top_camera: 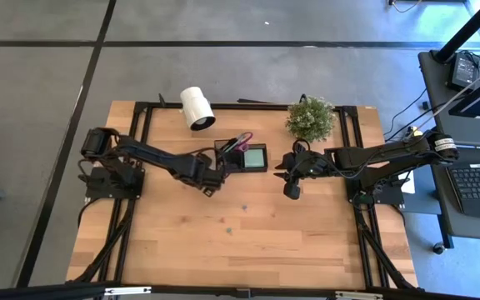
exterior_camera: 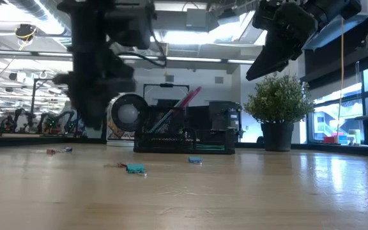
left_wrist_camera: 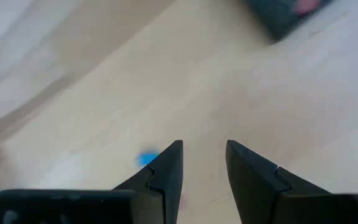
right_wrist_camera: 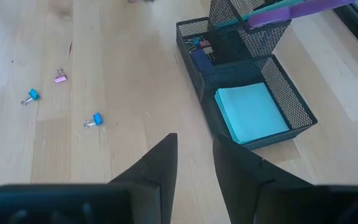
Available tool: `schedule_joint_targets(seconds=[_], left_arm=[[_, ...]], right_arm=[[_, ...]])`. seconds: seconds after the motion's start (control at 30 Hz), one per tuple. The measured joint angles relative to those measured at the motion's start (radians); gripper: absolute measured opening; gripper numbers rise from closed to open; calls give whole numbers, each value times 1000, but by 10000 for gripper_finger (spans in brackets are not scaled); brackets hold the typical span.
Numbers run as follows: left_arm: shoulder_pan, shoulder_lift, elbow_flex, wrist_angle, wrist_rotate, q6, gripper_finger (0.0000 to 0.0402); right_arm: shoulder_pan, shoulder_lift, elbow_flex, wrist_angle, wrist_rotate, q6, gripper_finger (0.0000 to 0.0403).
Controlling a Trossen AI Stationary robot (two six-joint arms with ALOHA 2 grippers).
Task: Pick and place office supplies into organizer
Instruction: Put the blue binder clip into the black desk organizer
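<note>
The black mesh organizer (top_camera: 242, 157) stands at the table's far middle. It holds purple-handled scissors (right_wrist_camera: 283, 12), pens in its taller section, and a mint-green sticky pad (right_wrist_camera: 250, 112) in its lower compartment. Small binder clips lie loose on the wood in front of it: two blue ones (right_wrist_camera: 95, 120) (right_wrist_camera: 31, 96) and a pink one (right_wrist_camera: 60, 76). My left gripper (top_camera: 210, 185) hovers open just left of and nearer than the organizer, above the table, with a blue clip (left_wrist_camera: 146, 158) below it. My right gripper (top_camera: 291, 190) hangs open to the organizer's right, holding nothing.
A white lamp head lies at the far left of the organizer and a small potted plant (top_camera: 310, 118) stands at its far right. Bare wood (top_camera: 240, 250) stretches across the near half of the table.
</note>
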Motion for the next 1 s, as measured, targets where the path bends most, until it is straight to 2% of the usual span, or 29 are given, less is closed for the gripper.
schedule_joint_targets(seconds=[0.13, 0.4, 0.6, 0.73, 0.9, 1.0], left_arm=[[2, -30, 0, -114, 2, -16, 116], [-10, -72, -10, -179, -21, -9, 116], [6, -131, -95, -168, 9, -33, 116], [18, -168, -158, -81, 38, -59, 116], [49, -174, -196, 8, 59, -61, 116], [66, -174, -209, -6, 58, -78, 116]], right_arm=[[0, 0, 0, 0, 0, 0, 107], [0, 0, 0, 1, 0, 0, 107], [0, 0, 0, 1, 0, 0, 107], [0, 0, 0, 1, 0, -2, 107], [0, 0, 0, 2, 0, -3, 107], [0, 0, 0, 1, 0, -3, 107]])
